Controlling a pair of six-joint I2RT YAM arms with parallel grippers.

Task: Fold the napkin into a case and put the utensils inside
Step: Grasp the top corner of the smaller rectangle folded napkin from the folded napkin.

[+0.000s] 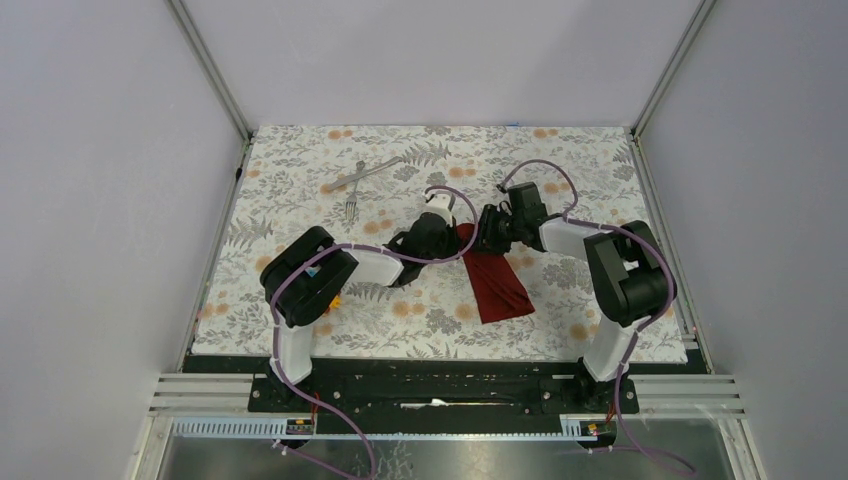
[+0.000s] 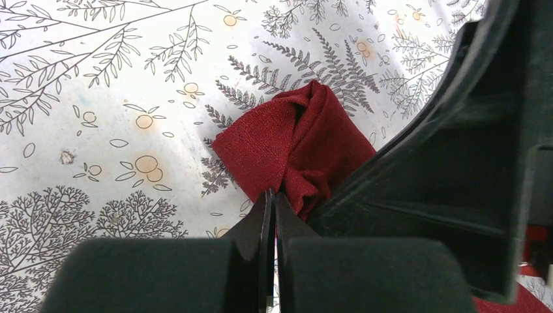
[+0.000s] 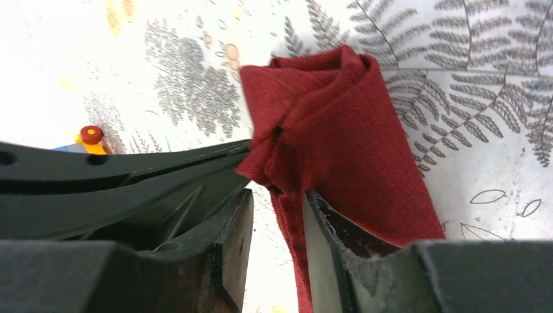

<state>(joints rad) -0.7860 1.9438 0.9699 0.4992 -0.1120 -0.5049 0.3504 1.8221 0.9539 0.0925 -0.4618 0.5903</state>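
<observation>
Near the worktop's centre, the dark red napkin lies as a folded strip, its 12 o'clock end bunched up. Left jaws are pinched tight on that end's edge. Right jaws stand partly apart, with cloth hanging between them. The fork and a second utensil lie toward 11 o'clock.

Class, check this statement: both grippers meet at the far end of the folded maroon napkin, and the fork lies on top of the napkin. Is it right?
No. The fork lies on the floral tablecloth at far left, well apart from the napkin, as the top external view shows. The left gripper and right gripper do meet at the napkin's far end.
</observation>
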